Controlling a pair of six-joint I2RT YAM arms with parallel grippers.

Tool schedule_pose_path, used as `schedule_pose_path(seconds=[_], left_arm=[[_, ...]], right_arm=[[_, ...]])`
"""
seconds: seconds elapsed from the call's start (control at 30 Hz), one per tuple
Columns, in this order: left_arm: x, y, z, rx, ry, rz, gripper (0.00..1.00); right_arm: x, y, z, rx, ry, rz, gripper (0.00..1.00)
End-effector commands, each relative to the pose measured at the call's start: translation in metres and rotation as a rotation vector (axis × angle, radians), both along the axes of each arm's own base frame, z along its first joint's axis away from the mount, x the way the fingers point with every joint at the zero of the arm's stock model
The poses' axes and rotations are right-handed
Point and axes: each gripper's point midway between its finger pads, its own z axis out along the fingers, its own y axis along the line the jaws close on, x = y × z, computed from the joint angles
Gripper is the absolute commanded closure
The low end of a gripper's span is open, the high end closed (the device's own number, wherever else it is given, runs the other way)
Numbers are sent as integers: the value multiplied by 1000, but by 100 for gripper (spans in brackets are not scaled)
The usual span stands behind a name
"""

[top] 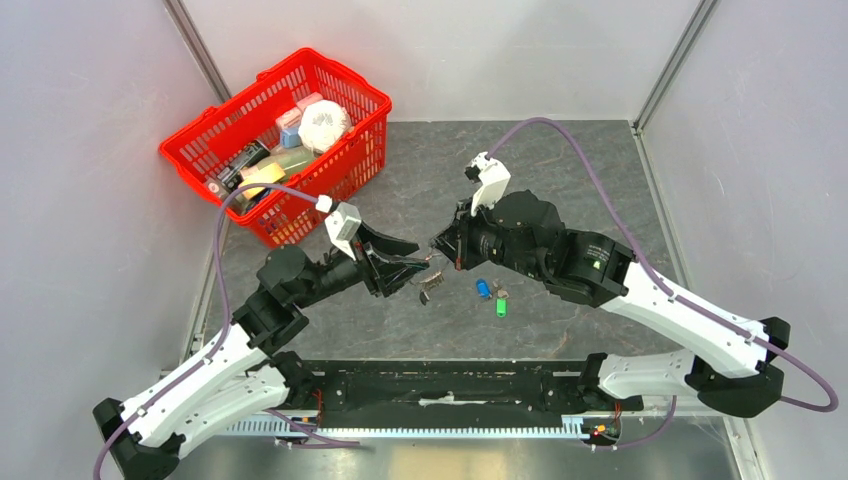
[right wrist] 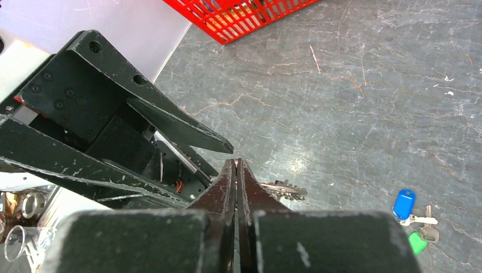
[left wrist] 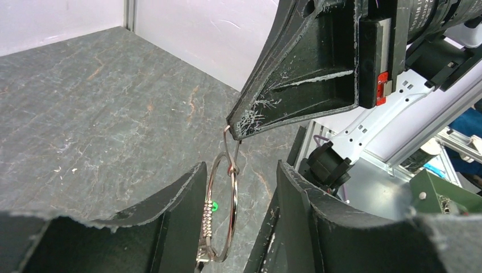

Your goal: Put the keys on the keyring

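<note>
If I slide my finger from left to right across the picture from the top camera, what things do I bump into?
Red basket → left pincer → right pincer, pinching a silver hoop → blue key → green key.

a dark grey, stone-veined table top point(top: 560, 170) is enclosed on three sides by plain pale walls point(top: 450, 50), which are joined at the far corners by slim aluminium posts point(top: 672, 60). a red plastic basket point(top: 340, 170) of oddments is set at the far left. soft, even light is cast, and a faint glare is seen on the surface.
</note>
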Motion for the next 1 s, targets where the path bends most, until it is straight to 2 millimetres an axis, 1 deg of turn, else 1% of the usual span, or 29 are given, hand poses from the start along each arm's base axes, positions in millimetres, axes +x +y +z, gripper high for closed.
schedule_pose_path(seconds=[0.0,0.13,0.4,0.83,0.97], left_arm=[[0,1,20,-19,-141,4,44],[0,1,21,-27,-167,5,44],[5,-4,15,-13,-162,3,44],[9,-7,4,10,-148,7,53],[10,-7,4,13,-149,9,55]], right_arm=[[3,3,32,89,-16,-23,100],[3,4,30,84,-5,-23,100],[1,10,31,99,9,-6,100],[-1,11,37,131,8,-2,100],[-2,13,39,137,8,6,100]])
